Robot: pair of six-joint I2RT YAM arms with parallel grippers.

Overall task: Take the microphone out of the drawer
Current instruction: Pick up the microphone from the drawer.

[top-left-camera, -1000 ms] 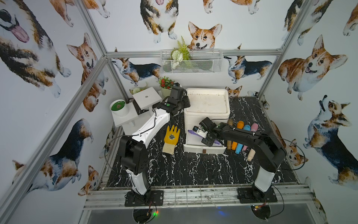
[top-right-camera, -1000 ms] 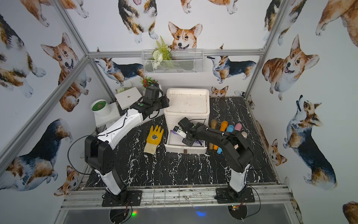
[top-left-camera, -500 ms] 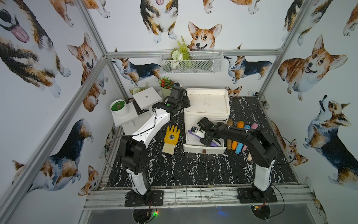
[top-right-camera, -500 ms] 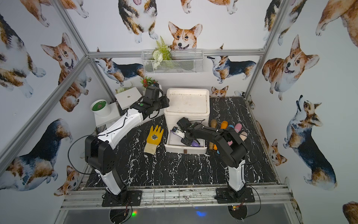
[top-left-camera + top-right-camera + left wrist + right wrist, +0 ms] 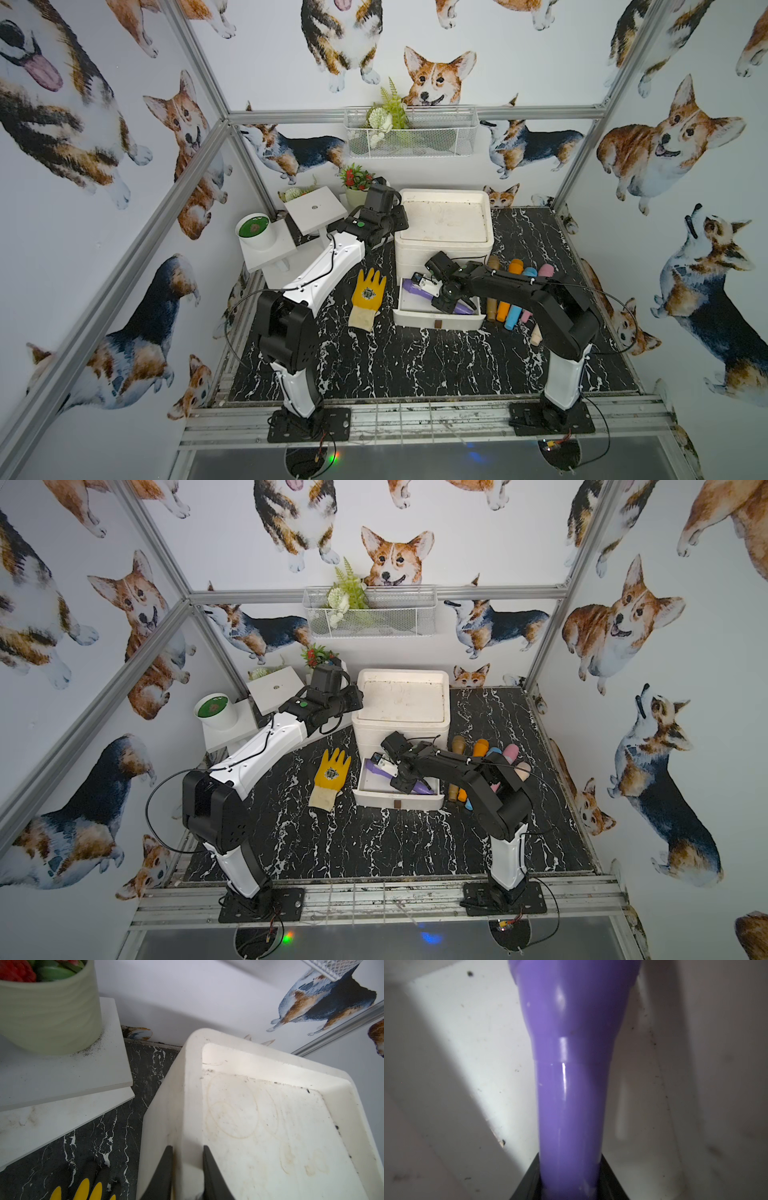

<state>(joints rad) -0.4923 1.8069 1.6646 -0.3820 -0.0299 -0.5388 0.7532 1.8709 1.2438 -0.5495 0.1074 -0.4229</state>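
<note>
1. grasping is the step in hand: the right gripper (image 5: 455, 301) is down inside the open drawer (image 5: 438, 322). the wrist view shows its fingers (image 5: 530, 1180) set on either side of the purple microphone (image 5: 571, 1084), against the thin end of its handle. whether the pinch is firm i cannot tell.
2. the microphone lies slantwise on the drawer floor, head toward the far left corner, not yet lifted.
3. the left gripper (image 5: 187, 1148) has its fingers (image 5: 164, 1167) pinched on the rim of the white drawer unit (image 5: 187, 1084), probably to steady it.
4. next move, as i judge it: tighten on the handle, lift straight up until the head clears the drawer walls, then carry it out to bare worktop. the handle looks smooth, glossy and tapered, so it could slip, or swing under the weight of its head.
5. the worktop (image 5: 415, 365) is black with white marble veins. a yellow glove (image 5: 368, 297) lies left of the drawer, and a row of coloured microphones (image 5: 515, 291) lies just beside it on the right.
6. the room has corgi-print walls (image 5: 665, 124) on an aluminium frame (image 5: 199, 104). a wire basket (image 5: 411, 133) of fake greenery hangs on the back wall, and potted plants (image 5: 357, 187) stand by white stands (image 5: 316, 208) in the far left corner.
</note>
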